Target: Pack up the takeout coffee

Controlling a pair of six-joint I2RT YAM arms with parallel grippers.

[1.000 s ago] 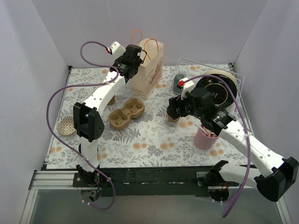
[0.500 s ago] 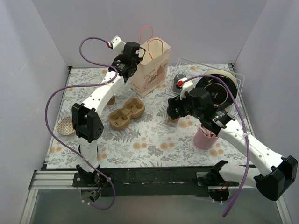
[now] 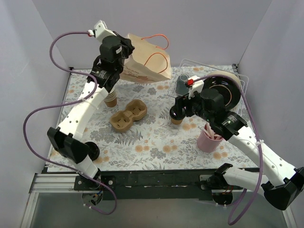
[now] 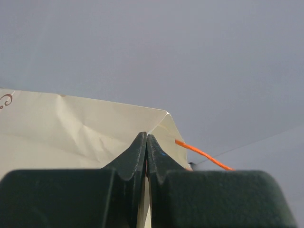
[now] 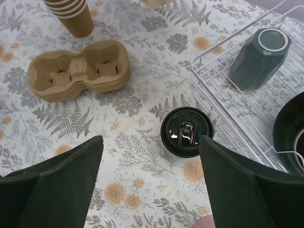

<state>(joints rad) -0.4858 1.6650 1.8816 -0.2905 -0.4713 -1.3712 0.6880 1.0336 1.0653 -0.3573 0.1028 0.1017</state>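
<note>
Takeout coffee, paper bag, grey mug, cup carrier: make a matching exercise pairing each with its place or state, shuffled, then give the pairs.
1. takeout coffee
2. paper bag
3. grey mug
4. cup carrier

A. in the wire rack
B. empty, on the floral mat
C. tilted, pinched by the left hand
D. upright under the open right hand

Pairs: 1-D, 2-C, 3-A, 4-B.

glossy plastic lid [image 5: 186,132] on takeout coffee [image 3: 176,120], matt paper bag [image 3: 144,65] (creased)

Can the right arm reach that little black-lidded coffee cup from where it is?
Probably yes: the right gripper hangs open just above the coffee cup, with nothing in between.
</note>
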